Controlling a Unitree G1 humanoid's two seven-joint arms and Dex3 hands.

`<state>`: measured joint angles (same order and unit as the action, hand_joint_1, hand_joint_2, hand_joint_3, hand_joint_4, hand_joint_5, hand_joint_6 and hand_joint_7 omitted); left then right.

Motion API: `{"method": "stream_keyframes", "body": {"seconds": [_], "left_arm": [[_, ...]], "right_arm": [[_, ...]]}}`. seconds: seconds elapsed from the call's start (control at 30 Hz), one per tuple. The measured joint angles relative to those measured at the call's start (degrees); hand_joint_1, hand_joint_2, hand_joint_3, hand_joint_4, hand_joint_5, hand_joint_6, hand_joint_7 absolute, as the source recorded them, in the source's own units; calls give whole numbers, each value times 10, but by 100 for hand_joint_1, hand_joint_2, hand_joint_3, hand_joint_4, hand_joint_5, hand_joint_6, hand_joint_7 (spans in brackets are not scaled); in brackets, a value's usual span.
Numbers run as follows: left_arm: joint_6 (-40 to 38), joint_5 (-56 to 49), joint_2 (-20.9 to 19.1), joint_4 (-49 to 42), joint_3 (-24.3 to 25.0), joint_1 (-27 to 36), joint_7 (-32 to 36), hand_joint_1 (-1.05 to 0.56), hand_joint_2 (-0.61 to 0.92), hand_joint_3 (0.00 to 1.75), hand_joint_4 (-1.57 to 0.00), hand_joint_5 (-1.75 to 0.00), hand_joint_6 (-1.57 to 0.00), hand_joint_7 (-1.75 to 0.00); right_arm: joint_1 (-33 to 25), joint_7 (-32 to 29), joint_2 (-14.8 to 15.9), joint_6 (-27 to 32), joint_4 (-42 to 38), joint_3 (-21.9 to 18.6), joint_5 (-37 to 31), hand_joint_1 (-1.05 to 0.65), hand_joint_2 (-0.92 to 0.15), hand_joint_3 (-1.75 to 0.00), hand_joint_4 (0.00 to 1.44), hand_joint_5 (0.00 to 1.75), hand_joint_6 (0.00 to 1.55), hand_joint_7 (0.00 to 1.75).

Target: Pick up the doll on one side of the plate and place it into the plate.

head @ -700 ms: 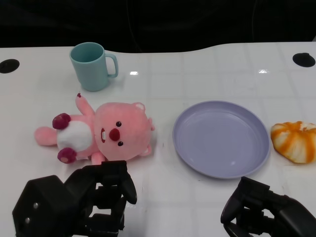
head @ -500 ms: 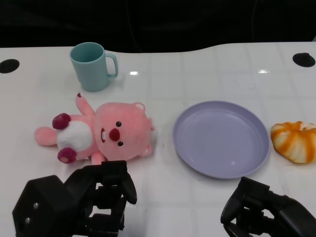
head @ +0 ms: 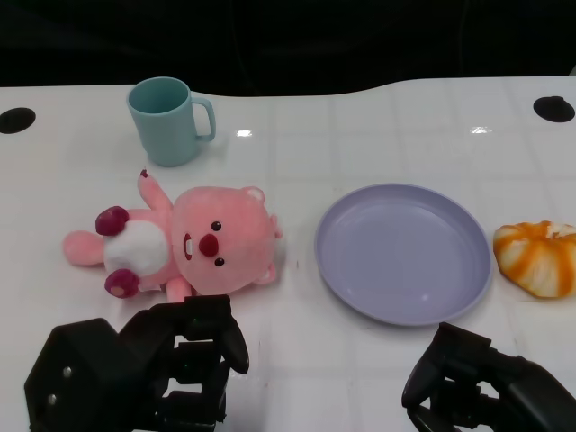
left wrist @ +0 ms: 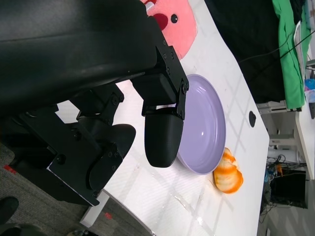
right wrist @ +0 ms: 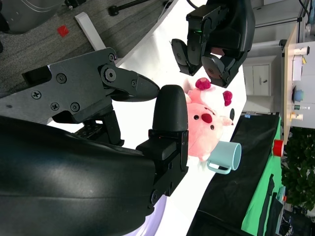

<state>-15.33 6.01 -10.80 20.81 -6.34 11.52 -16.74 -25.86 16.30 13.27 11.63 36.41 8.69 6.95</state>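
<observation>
One pink doll (head: 180, 247) lies on its back on the white tabletop (head: 360, 126), to the left of the single lavender plate (head: 402, 251) and apart from its rim, so it is plainly the thing to be carried over; the plate has nothing in it yet. The left robot hand (head: 144, 369) sits low at the near edge, just short of the doll's head, its fingers (head: 211, 328) curled and holding nothing. That spot looks chosen for reach, since the doll is on this arm's side and I would guess the left arm takes it. The right robot hand (head: 477, 382) waits near the front edge below the plate, also empty, with its fingers drawn in, and it seems merely parked out of the way. In the left wrist view a thick black finger (left wrist: 165, 132) hangs over the plate's near rim with no object between it and the palm, which agrees with an empty grasp. Counting what else is out: one teal mug (head: 168, 120) standing upright behind the doll, handle to the right, and one orange-and-white striped item (head: 536, 257), perhaps a toy bun, just beside the plate's right rim. Two dark round holes (head: 16, 120) mark the tabletop's far corners. The pick-up has not yet begun.
</observation>
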Motion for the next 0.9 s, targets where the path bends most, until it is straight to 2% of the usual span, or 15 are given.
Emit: {"method": "stream_keyframes", "body": {"seconds": [0.47,0.77,0.9], "left_arm": [[5,0,1,0,0,0,0,1,36,149,-92,-175,-85,-159],[26,3,3,-4,4,-1,0,0,36,149,-86,-168,-84,-142],[26,5,8,-5,9,-2,0,0,41,138,-82,-161,-81,-131]], "right_arm": [[0,0,0,0,0,0,0,-19,-86,-67,65,175,43,169],[0,1,0,1,0,0,3,-20,-86,-66,65,175,42,169],[0,1,0,2,0,0,2,-19,-86,-66,65,175,42,169]]}}
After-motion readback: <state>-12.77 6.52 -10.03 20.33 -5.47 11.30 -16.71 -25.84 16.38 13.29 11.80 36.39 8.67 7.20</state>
